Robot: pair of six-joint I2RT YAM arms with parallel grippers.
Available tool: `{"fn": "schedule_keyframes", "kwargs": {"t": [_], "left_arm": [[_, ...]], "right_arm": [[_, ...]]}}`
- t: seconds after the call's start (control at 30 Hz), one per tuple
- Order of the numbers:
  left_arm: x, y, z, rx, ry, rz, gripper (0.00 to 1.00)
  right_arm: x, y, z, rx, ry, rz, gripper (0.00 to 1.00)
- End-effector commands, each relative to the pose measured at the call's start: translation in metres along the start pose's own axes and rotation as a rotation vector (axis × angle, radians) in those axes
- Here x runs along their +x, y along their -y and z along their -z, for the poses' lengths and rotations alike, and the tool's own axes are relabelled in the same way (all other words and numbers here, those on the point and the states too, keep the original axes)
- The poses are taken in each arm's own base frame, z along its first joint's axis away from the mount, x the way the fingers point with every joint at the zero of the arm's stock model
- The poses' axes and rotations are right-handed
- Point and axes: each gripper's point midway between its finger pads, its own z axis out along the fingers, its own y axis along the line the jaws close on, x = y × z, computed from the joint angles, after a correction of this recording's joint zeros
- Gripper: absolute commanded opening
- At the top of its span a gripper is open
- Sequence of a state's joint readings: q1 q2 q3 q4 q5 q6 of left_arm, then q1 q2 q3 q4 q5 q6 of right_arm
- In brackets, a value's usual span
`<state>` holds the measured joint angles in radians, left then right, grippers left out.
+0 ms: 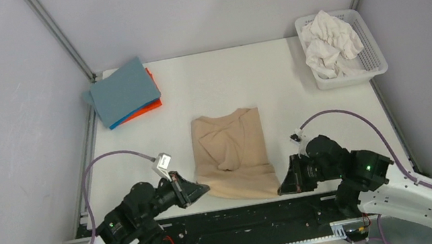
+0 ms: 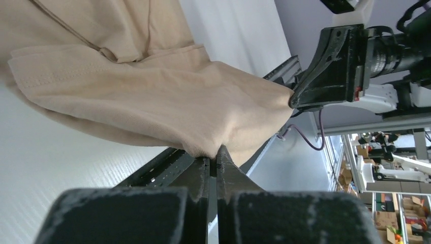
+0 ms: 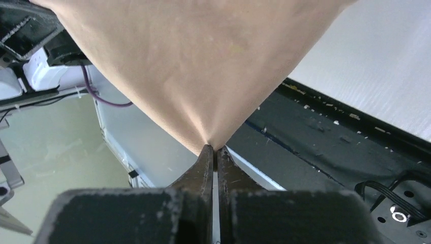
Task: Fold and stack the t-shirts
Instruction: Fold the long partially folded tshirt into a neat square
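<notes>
The tan-beige t-shirt lies in the middle of the table, its sides folded in, collar toward the far side. My left gripper is shut on its near left corner; the left wrist view shows the cloth pinched at my gripper. My right gripper is shut on the near right corner; the right wrist view shows the cloth drawn to a point at my gripper. The near hem is lifted slightly. A folded stack with a grey-blue shirt on top of bright blue and orange ones sits far left. A white shirt lies crumpled in the basket.
The white slotted basket stands at the far right corner. The table's black front rail runs just below both grippers. Grey walls and metal posts enclose the table on three sides.
</notes>
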<state>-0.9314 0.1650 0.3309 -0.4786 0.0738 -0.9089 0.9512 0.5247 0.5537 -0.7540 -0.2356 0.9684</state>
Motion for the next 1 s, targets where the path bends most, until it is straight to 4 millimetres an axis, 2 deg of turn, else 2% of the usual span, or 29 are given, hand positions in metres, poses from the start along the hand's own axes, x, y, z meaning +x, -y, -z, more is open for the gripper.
{"fn": "schedule_keyframes", "kwargs": {"t": [0.0,0.03,0.13,0.23,0.33,0.43,0.63,0.73,0.97], "left_arm": [[-0.016,0.005,0.0,-0.026,0.051,0.001,0.0],[-0.026,0.001,-0.001,-0.063,0.093,-0.003,0.0],[-0.051,-0.005,-0.002,-0.161,0.18,-0.03,0.0],[-0.081,-0.018,0.0,-0.291,0.299,-0.055,0.0],[-0.104,-0.025,-0.002,-0.398,0.349,-0.075,0.0],[-0.125,-0.039,-0.007,-0.491,0.377,-0.078,0.0],[-0.16,-0.052,-0.018,-0.556,0.383,-0.052,0.0],[-0.176,-0.055,-0.018,-0.568,0.408,-0.044,0.0],[-0.201,-0.062,-0.033,-0.58,0.395,-0.051,0.0]], "right_arm": [[-0.027,-0.014,0.012,0.0,0.084,0.047,0.0],[-0.034,-0.009,0.012,0.044,0.102,0.05,0.0],[-0.062,-0.02,0.018,0.032,0.158,0.076,0.0],[-0.088,-0.022,0.015,0.033,0.199,0.06,0.0],[-0.118,-0.028,0.018,0.014,0.264,0.064,0.0],[-0.139,-0.032,0.019,-0.006,0.305,0.073,0.0],[-0.18,-0.037,0.018,-0.073,0.361,0.052,0.0],[-0.193,-0.036,0.016,-0.084,0.357,0.044,0.0],[-0.225,-0.028,0.012,-0.097,0.374,0.018,0.0]]}}
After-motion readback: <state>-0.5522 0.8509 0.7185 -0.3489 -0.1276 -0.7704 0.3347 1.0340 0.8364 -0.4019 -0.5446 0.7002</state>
